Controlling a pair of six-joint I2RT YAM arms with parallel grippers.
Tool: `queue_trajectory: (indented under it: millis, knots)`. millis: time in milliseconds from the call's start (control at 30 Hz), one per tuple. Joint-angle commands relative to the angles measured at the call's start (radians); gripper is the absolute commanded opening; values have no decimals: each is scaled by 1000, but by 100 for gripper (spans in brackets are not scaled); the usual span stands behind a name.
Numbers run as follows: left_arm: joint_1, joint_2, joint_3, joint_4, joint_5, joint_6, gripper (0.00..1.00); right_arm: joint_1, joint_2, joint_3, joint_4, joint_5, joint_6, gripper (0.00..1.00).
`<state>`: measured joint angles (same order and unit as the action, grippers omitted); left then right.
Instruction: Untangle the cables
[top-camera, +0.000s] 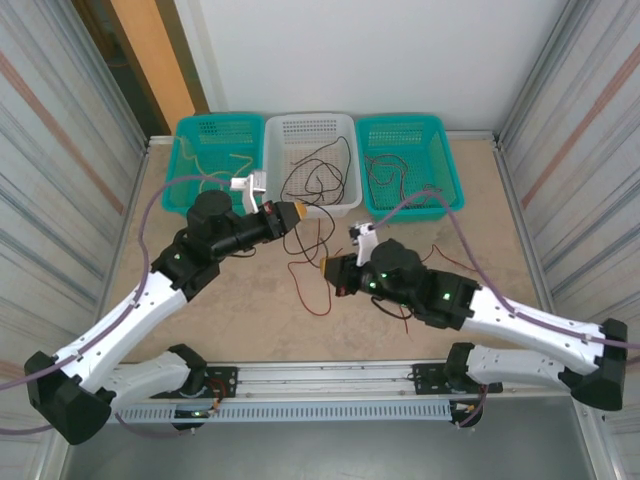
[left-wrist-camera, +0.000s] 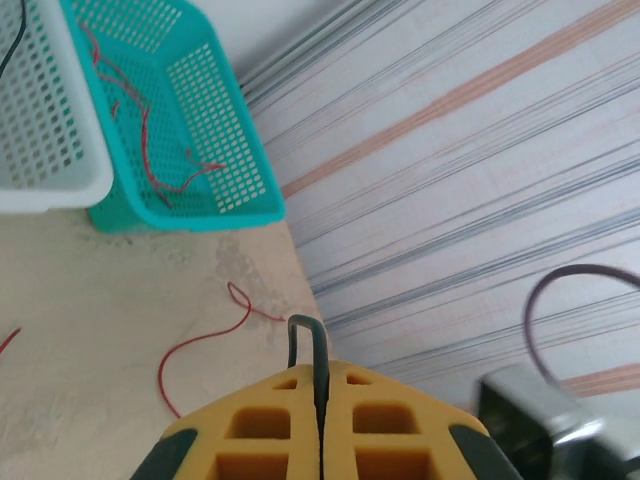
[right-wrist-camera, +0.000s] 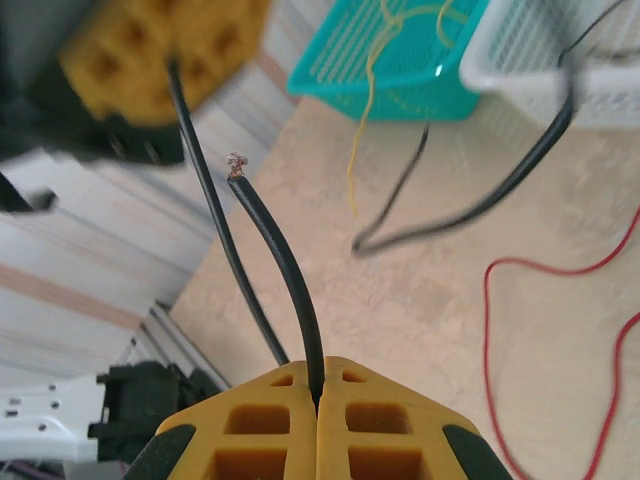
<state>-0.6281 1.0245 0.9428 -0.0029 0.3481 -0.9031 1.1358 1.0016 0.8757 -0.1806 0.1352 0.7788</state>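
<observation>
A black cable (top-camera: 291, 262) is stretched between my two grippers above the table's middle. My left gripper (top-camera: 298, 212) is shut on it; a short bend of the black cable (left-wrist-camera: 318, 345) sticks out past the closed yellow fingertips (left-wrist-camera: 275, 400). My right gripper (top-camera: 325, 268) is shut on the same black cable (right-wrist-camera: 285, 270) near its frayed end, and a second strand runs up to the blurred left gripper (right-wrist-camera: 160, 70). A red cable (top-camera: 311, 299) lies loose on the table below the grippers. Another red cable (left-wrist-camera: 200, 345) lies on the table to the right.
Three baskets stand along the far edge. The left teal basket (top-camera: 185, 128) holds pale yellow cables, the white basket (top-camera: 310, 118) black ones and the right teal basket (top-camera: 400, 120) red ones. Corrugated walls close both sides. Lilac hoses loop off both arms.
</observation>
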Motion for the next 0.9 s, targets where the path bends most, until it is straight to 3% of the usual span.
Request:
queue_trajectory:
  millis: [0, 67, 167, 367, 467, 633, 733, 867]
  knots:
    - [6, -39, 1, 180, -61, 12, 0, 37, 72, -24, 59, -19, 61, 1]
    - [6, -49, -21, 237, -84, -7, 0, 44, 118, -31, 107, -45, 75, 3]
    - [7, -51, -13, 225, -112, 0, 0, 57, 186, 15, 101, -74, 50, 15]
    - [39, -73, 23, 115, -105, 68, 0, 74, 72, 93, -121, 129, -61, 55]
    - [83, -84, 18, 101, -45, 59, 0, 28, -38, 97, -210, 178, -87, 62]
    - [100, -91, 20, 88, 21, 82, 0, -111, -148, 101, -268, 114, -101, 75]
    - [101, -95, 15, 83, 34, 87, 0, -186, -141, 124, -267, 40, -106, 78]
    - [101, -105, 12, 62, 42, 104, 0, -204, -104, 170, -274, 29, -136, 84]
